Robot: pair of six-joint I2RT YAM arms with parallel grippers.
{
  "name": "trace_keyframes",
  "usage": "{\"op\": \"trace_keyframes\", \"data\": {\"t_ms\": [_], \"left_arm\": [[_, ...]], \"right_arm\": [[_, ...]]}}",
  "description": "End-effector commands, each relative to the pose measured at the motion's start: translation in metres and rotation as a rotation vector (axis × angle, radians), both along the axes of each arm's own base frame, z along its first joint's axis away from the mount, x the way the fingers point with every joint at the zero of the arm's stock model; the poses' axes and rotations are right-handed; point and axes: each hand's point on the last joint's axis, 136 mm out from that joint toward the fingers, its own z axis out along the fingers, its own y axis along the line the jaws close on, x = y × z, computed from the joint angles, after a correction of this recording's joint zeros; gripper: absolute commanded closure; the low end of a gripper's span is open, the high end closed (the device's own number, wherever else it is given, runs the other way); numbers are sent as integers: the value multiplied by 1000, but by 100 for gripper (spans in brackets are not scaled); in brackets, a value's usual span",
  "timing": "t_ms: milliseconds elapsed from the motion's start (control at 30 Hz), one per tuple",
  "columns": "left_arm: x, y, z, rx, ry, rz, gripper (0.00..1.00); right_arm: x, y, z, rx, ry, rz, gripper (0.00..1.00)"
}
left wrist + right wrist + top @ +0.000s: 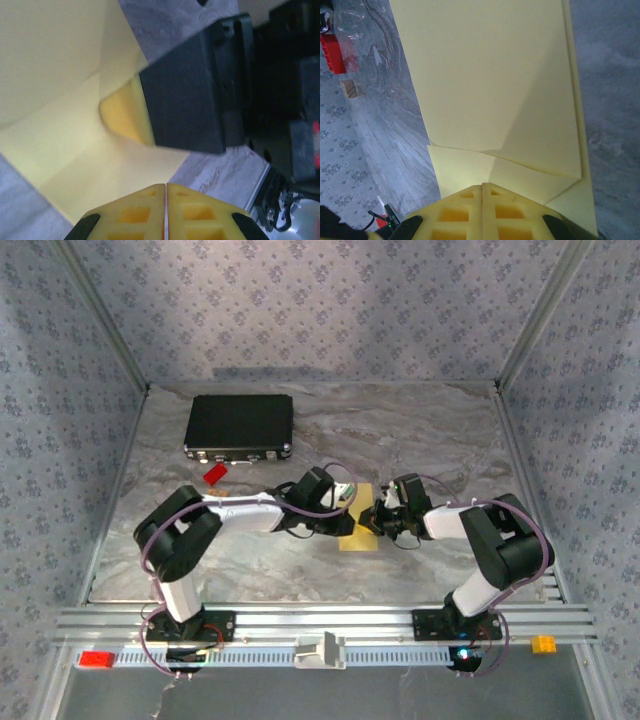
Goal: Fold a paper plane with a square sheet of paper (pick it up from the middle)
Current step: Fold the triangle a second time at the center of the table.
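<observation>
A partly folded pale-yellow sheet of paper [358, 540] is sitting in the middle of the table [420, 440], well apart from the black case [238, 426] near the far left corner. Your right gripper [482, 187] is pressing down on the sheet with closed pads; your left gripper [165, 187] is holding its pads together over the paper, grip on it unclear

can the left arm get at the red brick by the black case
Probably yes: the red brick lies uncovered beside that arm's forearm. But the left gripper is shut at the paper, so it must pull back first.
</observation>
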Motion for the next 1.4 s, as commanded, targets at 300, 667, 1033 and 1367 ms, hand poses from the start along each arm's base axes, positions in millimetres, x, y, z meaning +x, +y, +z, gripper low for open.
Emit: {"op": "trace_keyframes", "data": {"t_ms": [300, 667, 1033, 1367], "left_arm": [[-19, 20, -68, 154, 111, 1, 96], [-21, 23, -69, 150, 101, 6, 96], [-19, 26, -69, 159, 91, 18, 99], [-21, 31, -72, 173, 98, 14, 100]], "right_arm": [[-11, -16, -14, -75, 81, -36, 98], [2, 3, 26, -48, -30, 39, 96], [-9, -26, -25, -111, 79, -46, 98], [21, -58, -14, -126, 46, -124, 98]]}}
